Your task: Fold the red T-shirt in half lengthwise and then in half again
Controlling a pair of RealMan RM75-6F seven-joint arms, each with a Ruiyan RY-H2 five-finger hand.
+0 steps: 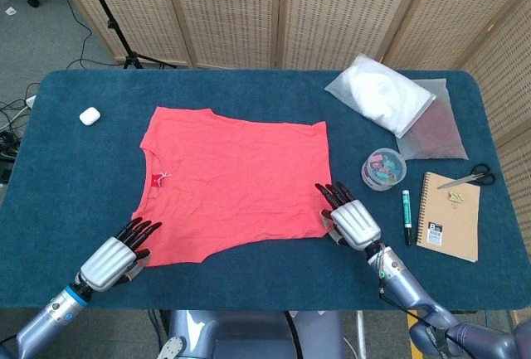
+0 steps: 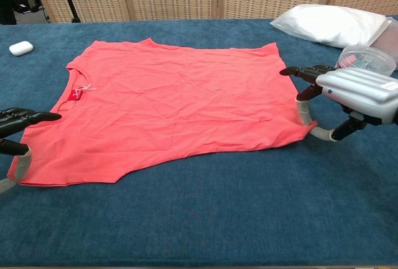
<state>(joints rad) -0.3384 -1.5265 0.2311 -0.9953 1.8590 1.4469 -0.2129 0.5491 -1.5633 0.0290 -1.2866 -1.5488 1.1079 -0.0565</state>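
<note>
chest view crops most of the left robot hand (image 2: 15, 138) at the frame edge, and whatever's in the clear tub (image 1: 383, 167) is too small to tell.

A lab or studio set up for recording: behind the blue carpeted table (image 1: 249, 280) stands a folding perforated wooden screen (image 1: 332, 11), and off the table's far left corner a black tripod stand (image 1: 112, 19) and loose cables (image 1: 12, 114) sit on grey floor.
</note>
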